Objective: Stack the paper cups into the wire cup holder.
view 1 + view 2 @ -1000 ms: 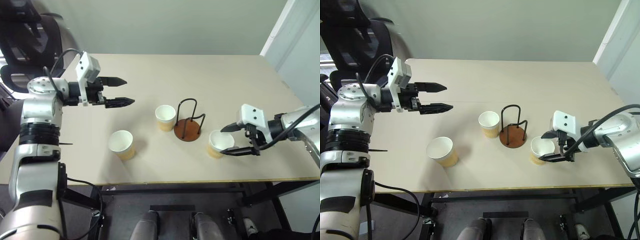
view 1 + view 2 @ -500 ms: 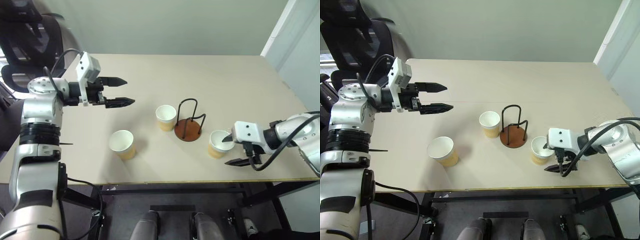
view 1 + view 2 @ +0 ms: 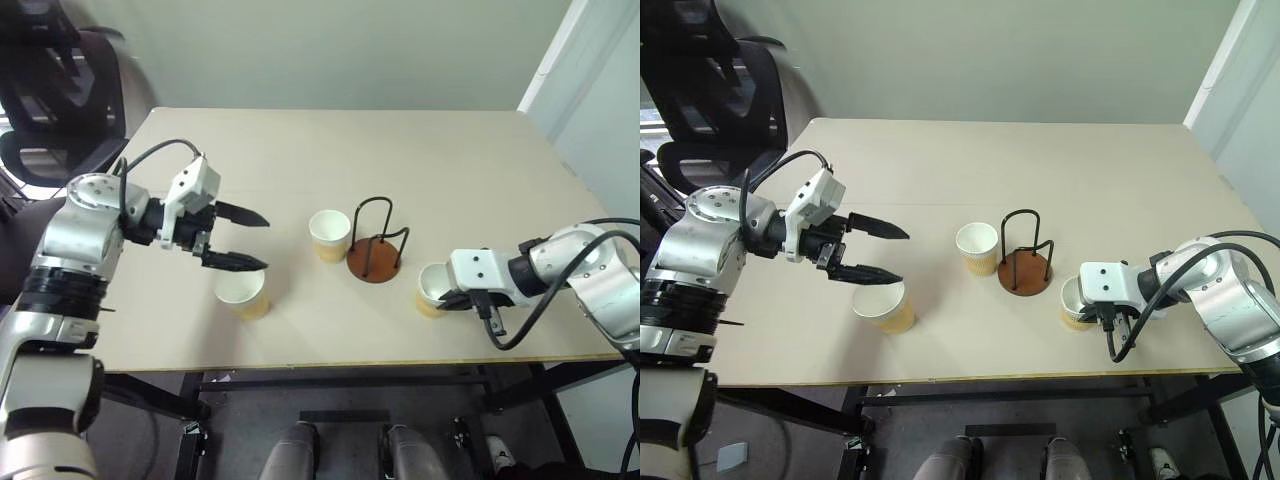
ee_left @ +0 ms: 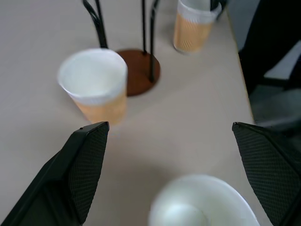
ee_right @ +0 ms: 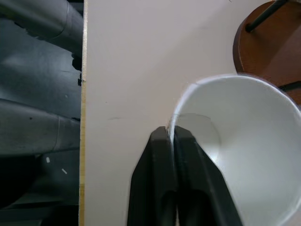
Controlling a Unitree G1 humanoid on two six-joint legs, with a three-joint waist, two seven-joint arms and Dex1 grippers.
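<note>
Paper cups look light and crushable, so rim-wall pinches seem best. Right gripper (image 5: 170,133) has clamped the right cup's (image 3: 431,287) rim, just right of the wire cup holder (image 3: 377,243). Left gripper (image 3: 250,241) hangs wide open above the near-left cup (image 3: 241,291); third cup (image 3: 329,233) stands left of the holder.

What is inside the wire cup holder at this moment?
Nothing: the wire cup holder shows only its bare brown base between the black loops. All three paper cups stand outside it on the table.
</note>
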